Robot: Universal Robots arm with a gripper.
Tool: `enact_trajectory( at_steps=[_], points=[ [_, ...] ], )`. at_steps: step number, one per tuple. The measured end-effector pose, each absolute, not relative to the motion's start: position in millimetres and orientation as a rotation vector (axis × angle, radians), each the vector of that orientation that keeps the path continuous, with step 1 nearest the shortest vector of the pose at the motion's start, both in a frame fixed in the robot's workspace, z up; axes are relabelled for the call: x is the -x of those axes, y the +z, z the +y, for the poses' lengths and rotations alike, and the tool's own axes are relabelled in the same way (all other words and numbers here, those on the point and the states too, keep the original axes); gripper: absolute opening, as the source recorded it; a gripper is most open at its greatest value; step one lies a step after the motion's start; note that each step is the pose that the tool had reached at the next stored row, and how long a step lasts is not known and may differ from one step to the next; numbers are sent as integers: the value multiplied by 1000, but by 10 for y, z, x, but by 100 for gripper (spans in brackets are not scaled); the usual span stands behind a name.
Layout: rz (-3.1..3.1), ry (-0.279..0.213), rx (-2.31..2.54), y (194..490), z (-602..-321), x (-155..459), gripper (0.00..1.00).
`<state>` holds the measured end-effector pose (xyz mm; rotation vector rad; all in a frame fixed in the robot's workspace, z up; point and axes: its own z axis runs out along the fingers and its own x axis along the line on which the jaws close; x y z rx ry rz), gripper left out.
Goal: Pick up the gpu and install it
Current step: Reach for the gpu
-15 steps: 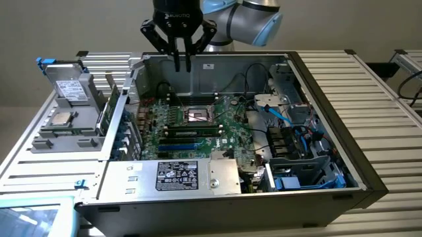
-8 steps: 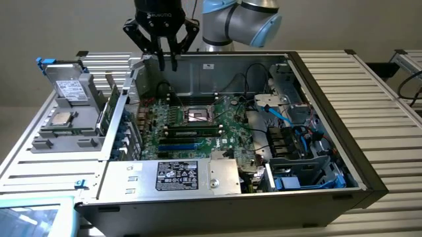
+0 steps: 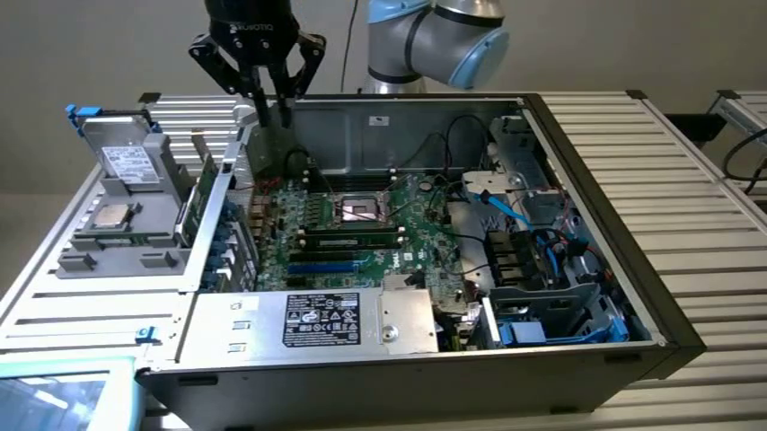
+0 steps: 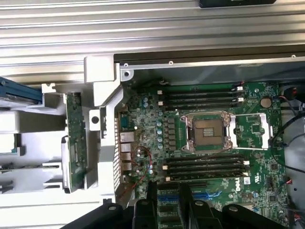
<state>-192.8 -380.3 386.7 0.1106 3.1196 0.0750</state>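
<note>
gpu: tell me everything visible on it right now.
The gpu is a long flat rectangular card with a green face; the green motherboard shows between the claw's fingers in the wrist view. It stands upright in a grey holder, not held by the claw. It is outside the open computer case, at the exterior view's left, in the holder on the table. It appears to touch only the holder and sits in no slot.

Open computer case (image 3: 396,377), green motherboard (image 4: 257,124), open processor socket (image 4: 208,132), blue cables (image 3: 509,214), slatted metal table (image 3: 671,153)
</note>
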Motion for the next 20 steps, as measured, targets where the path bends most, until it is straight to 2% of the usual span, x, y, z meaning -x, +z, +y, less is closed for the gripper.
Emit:
enact_trajectory(
  at_steps=[3,4,20],
  points=[
    [3120,75,-111,3840,-3751,2063,34],
    [3120,75,-110,3829,-3734,2107,40],
    [3120,75,-111,3706,-3539,2838,40]
  ],
)
